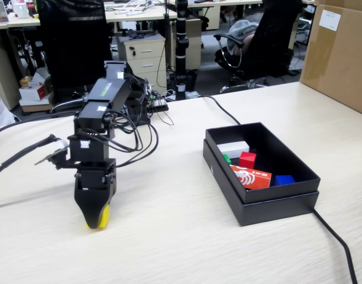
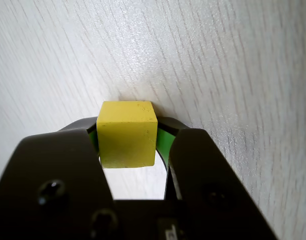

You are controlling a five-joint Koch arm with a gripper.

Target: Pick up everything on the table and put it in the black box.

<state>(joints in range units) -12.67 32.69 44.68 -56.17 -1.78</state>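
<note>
Gripper (image 2: 127, 142): jaws closed on both sides of the yellow cube (image 1: 102, 218), tip down at the table (image 1: 169, 236), left of the box (image 1: 261, 204).
Box: holds red cube (image 1: 248, 158), green cube (image 1: 226, 158), packet (image 1: 251, 176).

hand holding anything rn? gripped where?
Yes: the hand is shut on the yellow cube, its fingers pressing two opposite side faces. The cube is down at the table; whether it is lifted off cannot be told.
</note>
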